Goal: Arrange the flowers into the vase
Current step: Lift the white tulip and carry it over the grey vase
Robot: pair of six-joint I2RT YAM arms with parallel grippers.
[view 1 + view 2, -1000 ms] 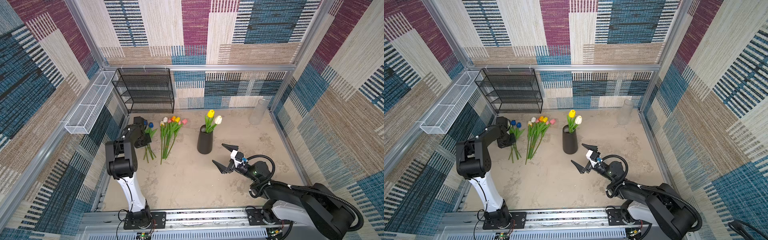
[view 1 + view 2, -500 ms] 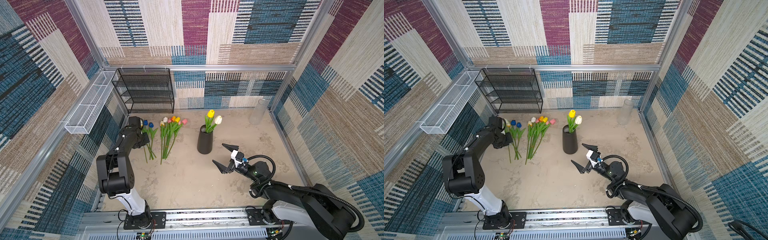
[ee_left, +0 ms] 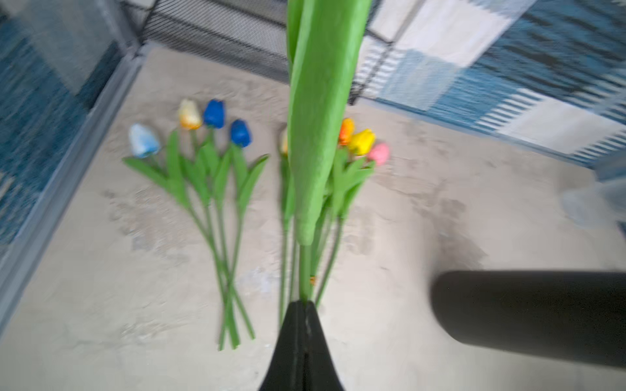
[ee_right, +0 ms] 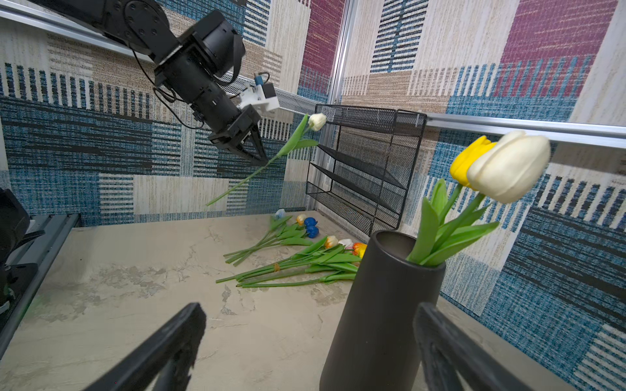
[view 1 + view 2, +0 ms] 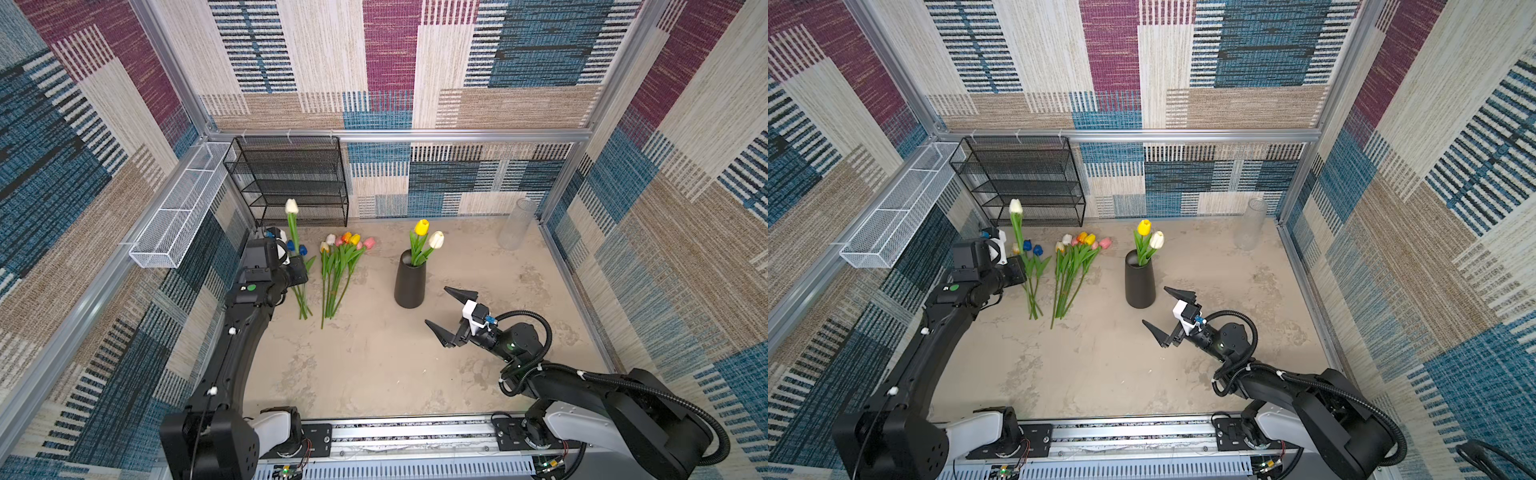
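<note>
**Patchwork-walled cell: one white tulip (image 5: 294, 230) held off the table**

Blue, plum and beige woven panels (image 5: 390, 62) enclose a pale, mottled table (image 5: 374, 374). A black wire shelf (image 5: 291, 178) stands at the back left, and a white mesh basket (image 5: 178, 208) hangs on the left wall. A clear glass cylinder (image 5: 513, 224) stands in the back right corner. Near the middle, a black vase (image 5: 409, 286) stands upright with a yellow tulip (image 5: 422, 227) and a cream tulip (image 5: 436, 240) in it. The other flowers lie left of it as a mixed bunch (image 5: 338, 270) and, farther left, a blue-headed bunch (image 3: 210, 189). The left gripper (image 4: 261, 159) is clamped on the white tulip's stem above the table, the head tilted up toward the shelf. The right gripper (image 5: 436, 305) hovers just right of the vase, jaws spread wide, holding nothing.
</note>
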